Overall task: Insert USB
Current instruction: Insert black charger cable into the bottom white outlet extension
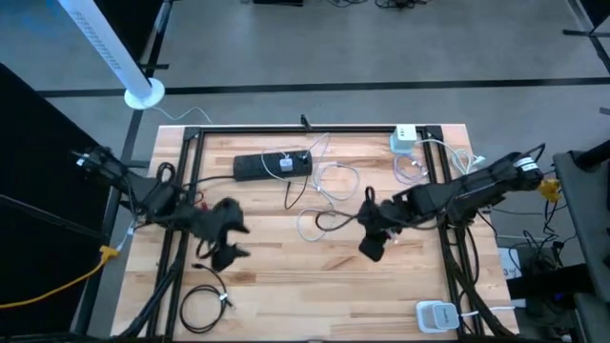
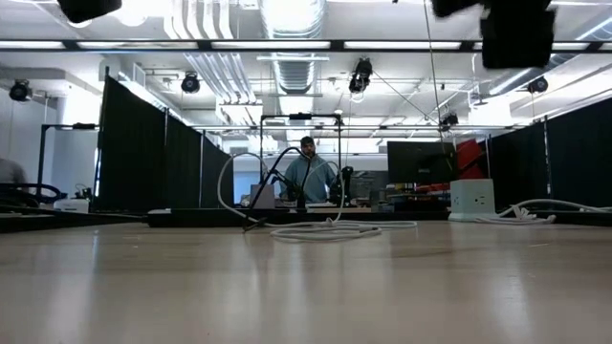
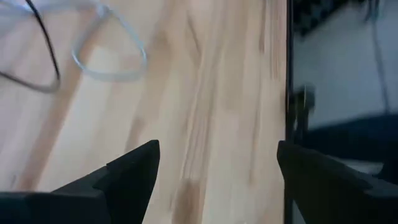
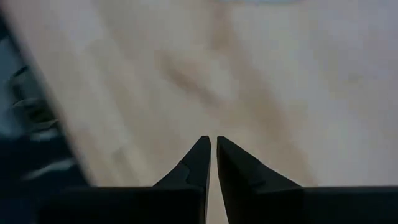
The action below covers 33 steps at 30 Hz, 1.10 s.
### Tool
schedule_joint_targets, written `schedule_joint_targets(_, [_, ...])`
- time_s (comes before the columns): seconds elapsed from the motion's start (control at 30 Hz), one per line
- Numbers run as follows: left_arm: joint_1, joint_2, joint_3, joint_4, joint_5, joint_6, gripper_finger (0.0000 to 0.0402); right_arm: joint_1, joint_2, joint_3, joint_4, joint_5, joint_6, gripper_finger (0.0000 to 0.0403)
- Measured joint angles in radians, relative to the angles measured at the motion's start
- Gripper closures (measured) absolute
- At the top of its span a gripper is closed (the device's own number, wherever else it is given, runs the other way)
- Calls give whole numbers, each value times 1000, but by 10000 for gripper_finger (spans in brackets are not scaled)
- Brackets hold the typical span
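1. High view: a wooden table [image 1: 286, 286] seen from straight above, with two dark robot arms reaching in from 9 and 3 o'clock.
2. Left gripper [image 1: 225, 232] hangs over the table's 8 o'clock area, its fingers spread wide and empty; its wrist view shows the two dark fingers [image 3: 134, 171] far apart above bare wood.
3. Right gripper [image 1: 372, 229] sits just right of centre, its fingers clenched with nothing between them; its wrist view shows the two tips [image 4: 200, 155] almost touching over bare wood.
4. White cable [image 1: 329, 181], the USB lead, lies in loose loops near the table's centre, just left of the right gripper, not touched by either one.
5. Black power strip [image 1: 272, 166] lies toward 12 o'clock.
6. White charger block [image 1: 403, 140] sits at 1 o'clock.
7. Low view: a person [image 2: 308, 172] sits far behind the table.
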Motion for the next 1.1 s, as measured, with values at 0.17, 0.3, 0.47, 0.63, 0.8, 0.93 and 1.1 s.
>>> schedule_joint_targets(0.17, [-114, 0, -53, 18, -5, -74, 88, 78, 33, 101, -54, -3, 21, 367])
schedule_joint_targets(0.3, [-203, 18, -78, 20, -2, -201, 88, 90, 68, 153, -99, 4, 18, 328])
schedule_joint_targets(0.47, [-337, 114, -132, 12, 29, -364, 88, 89, 110, 163, -97, 43, -40, 268])
schedule_joint_targets(0.63, [-402, 278, -146, -26, 127, -366, 88, 90, 151, 163, -95, 57, -112, 224])
schedule_joint_targets(0.8, [-379, 368, -153, -185, 164, -450, 88, 94, 184, 163, -94, 58, -173, 207])
schedule_joint_targets(0.93, [-315, 374, -211, -181, 298, -414, 88, 100, 203, 163, -91, 58, -222, 208])
schedule_joint_targets(1.1, [-272, 367, -249, 124, 353, -313, 88, 136, 202, 163, -92, 58, -230, 212])
